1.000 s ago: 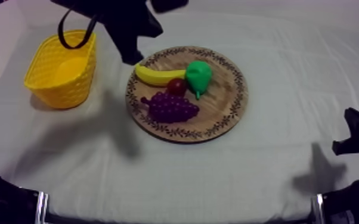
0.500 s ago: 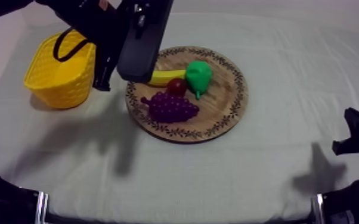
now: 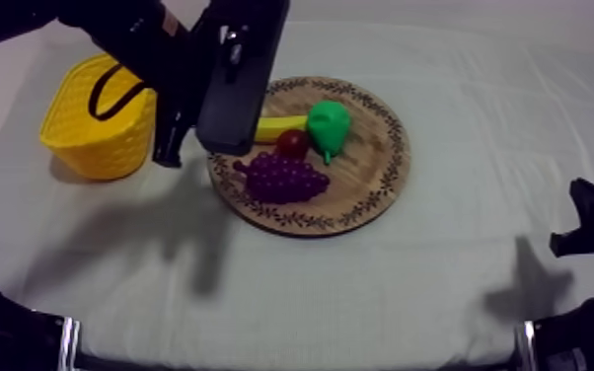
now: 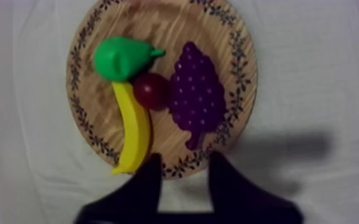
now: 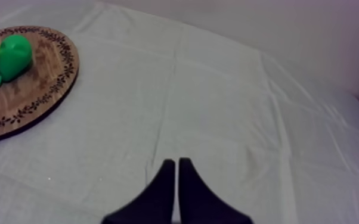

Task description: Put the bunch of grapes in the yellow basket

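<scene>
Bunch of grapes (image 3: 283, 178) lies at 7 o'clock on the wooden board (image 3: 365, 183). Left tool (image 4: 185, 158) hovers spread over the rim, evidently readied to straddle the bunch. Yellow basket (image 3: 99, 118) stands at the board's 9 o'clock. Right tool (image 5: 176, 162), pressed together, idles.

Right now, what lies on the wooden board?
On the wooden board: a banana, a pear, a small red fruit, the bunch of grapes. Wood beneath each fruit is covered.
</scene>
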`<act>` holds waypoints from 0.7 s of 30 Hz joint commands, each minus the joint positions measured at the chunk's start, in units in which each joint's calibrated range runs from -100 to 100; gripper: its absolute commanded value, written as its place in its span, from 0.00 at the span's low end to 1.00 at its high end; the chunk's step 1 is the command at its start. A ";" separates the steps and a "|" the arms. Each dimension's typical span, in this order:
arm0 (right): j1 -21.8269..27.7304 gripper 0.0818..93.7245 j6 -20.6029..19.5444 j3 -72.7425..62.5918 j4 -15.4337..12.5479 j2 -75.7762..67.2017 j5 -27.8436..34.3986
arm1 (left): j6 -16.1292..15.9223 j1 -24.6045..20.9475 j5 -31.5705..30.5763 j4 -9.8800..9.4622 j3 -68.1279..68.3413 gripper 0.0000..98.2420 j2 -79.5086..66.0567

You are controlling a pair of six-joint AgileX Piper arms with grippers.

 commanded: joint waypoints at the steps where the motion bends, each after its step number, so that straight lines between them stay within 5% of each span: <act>1: 0.00 0.00 0.01 -0.01 -0.01 0.02 -0.10 | 0.32 -0.27 -0.74 -0.03 1.56 0.73 -0.25; 8: 0.00 0.00 0.01 -0.01 -0.01 0.02 -0.10 | 0.50 -0.73 -2.91 -0.12 4.83 0.93 -0.49; 21: 0.00 0.00 0.01 -0.01 -0.01 0.02 -0.10 | 1.67 0.02 -5.97 -0.30 6.46 0.95 1.45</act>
